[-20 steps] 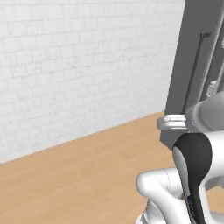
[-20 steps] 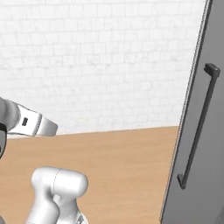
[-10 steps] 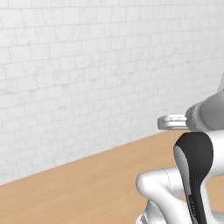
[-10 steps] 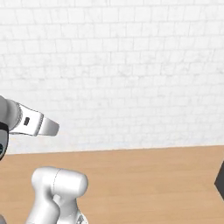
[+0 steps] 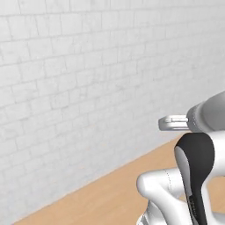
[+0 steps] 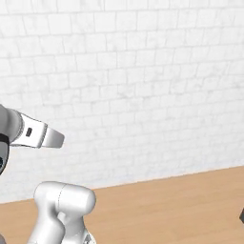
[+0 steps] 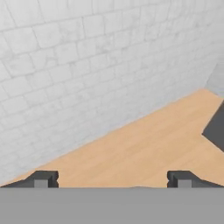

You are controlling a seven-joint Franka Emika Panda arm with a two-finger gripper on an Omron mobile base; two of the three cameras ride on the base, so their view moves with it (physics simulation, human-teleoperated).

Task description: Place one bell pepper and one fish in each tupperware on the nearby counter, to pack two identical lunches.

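My gripper [image 7: 113, 179] is open in the hand view. Its two dark fingertips [image 7: 43, 179] stand far apart with nothing between them. It points at a white brick wall [image 7: 87, 65] and the wood-coloured floor [image 7: 144, 148] below it. The tupperware, the bell pepper, the fish and the counter are out of view. My white arm [image 5: 193, 176] rises at the lower right of the left base view, and the arm [image 6: 57, 209] stands at the lower left of the right base view.
The white brick wall [image 5: 79, 88] spans both base views, with the wood floor [image 6: 181, 205] along its foot. A dark grey panel [image 7: 216, 127] cuts in at the right edge of the hand view, and a dark corner [image 6: 242, 217] shows at the right base view's right edge.
The whole picture has shifted: the base has turned, and the tall grey door with its handle has slid out of both base views to the right. The jaws stay open.
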